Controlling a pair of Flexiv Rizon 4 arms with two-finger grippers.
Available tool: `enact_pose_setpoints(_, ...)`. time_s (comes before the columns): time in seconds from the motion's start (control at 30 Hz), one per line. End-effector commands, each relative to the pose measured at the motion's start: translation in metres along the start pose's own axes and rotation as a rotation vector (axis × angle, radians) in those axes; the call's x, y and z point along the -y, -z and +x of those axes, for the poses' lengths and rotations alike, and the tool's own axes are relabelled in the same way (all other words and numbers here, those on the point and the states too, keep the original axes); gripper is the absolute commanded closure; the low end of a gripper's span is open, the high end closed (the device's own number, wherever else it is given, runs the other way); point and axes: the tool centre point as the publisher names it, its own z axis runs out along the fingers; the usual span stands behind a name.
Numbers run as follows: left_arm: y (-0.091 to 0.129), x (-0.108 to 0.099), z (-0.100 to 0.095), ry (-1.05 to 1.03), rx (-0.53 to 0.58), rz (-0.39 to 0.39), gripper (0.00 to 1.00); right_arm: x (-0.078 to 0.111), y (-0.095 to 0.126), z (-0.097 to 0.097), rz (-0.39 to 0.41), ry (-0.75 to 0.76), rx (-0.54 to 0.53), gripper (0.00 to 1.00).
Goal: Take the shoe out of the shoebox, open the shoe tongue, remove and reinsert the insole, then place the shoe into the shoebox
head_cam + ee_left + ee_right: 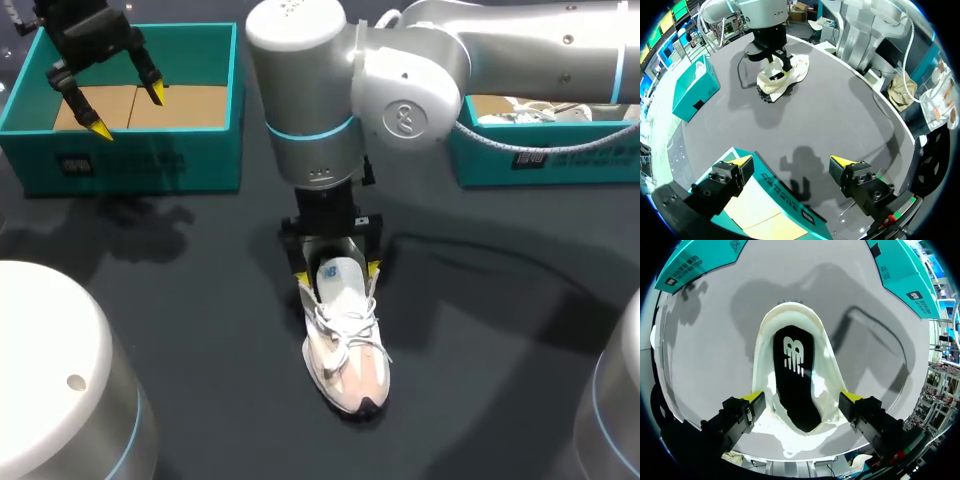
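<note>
Right tool (pixel 801 398) sits over heel opening of the shoe (pixel 763 360), insole (pixel 795 375) visible.

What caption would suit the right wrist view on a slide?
Right gripper poised over the white shoe, its dark insole exposed, on the grey table.

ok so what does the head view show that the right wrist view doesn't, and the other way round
Only the head view shows the left tool, open and empty, over the open shoebox, along with the laces and toe of the shoe.

Only the right wrist view looks straight down into the shoe's opening, where the dark insole with its white logo lies inside.

Both show the shoe standing on the table, the right tool straddling its heel end, the shoebox, and a second teal box.
</note>
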Motion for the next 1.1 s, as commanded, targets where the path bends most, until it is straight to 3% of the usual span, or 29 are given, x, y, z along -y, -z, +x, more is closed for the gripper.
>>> enact_pose_setpoints(0.03, 0.001, 0.000, 0.000, 0.000, -0.002, -0.001, 0.00, 0.010, 0.002, -0.011, -0.025, -0.004, -0.025, 0.00)
enact_pose_setpoints(0.5, 0.001, 0.000, 0.000, 0.000, -0.002, -0.001, 0.00, 0.003, -0.002, -0.013, -0.088, 0.043, -0.095, 0.00)
enact_pose_setpoints(1.1, 0.001, 0.000, 0.000, 0.000, -0.002, -0.001, 0.00, 0.000, 0.001, 0.004, -0.129, 0.199, -0.110, 0.00)
